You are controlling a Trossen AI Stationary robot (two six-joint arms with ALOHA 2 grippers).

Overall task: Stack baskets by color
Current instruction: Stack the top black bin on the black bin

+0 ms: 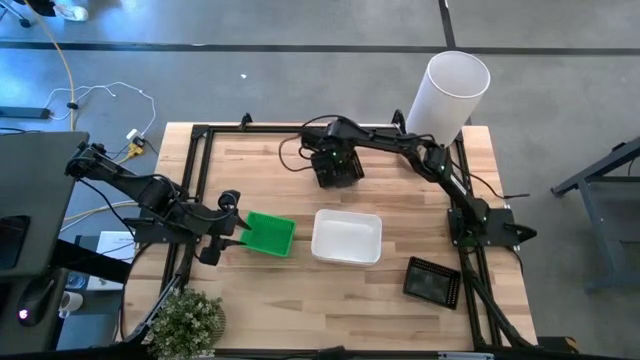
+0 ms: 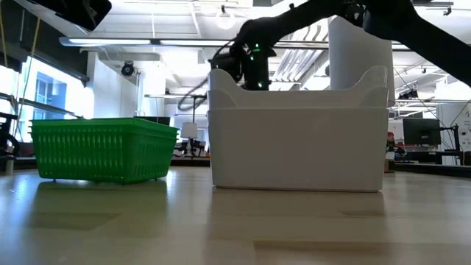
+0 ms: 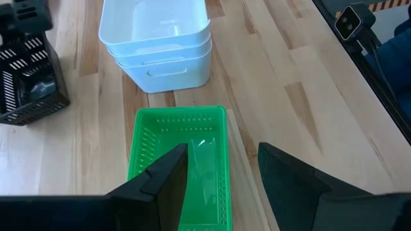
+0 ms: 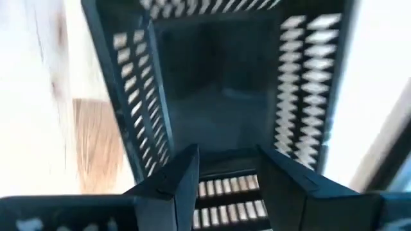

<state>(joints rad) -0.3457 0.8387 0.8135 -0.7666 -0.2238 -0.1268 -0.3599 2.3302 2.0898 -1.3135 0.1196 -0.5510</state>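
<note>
A green basket (image 1: 268, 234) (image 3: 183, 160) sits on the table left of centre. My left gripper (image 1: 238, 230) (image 3: 221, 173) hangs open well above its left end, clear of it. A nested stack of white baskets (image 1: 347, 237) (image 3: 157, 45) stands at the centre. One black mesh basket (image 1: 338, 170) (image 4: 218, 96) rests at the far centre. My right gripper (image 1: 335, 160) (image 4: 228, 173) points down over it, open, its fingers above one short wall. Another black basket (image 1: 432, 280) lies at the near right.
A tall white cylinder (image 1: 450, 92) stands at the far right corner and a leafy plant (image 1: 185, 320) at the near left corner. A black frame rail (image 1: 200, 140) runs around the table. Bare wood shows between the white stack and the near edge.
</note>
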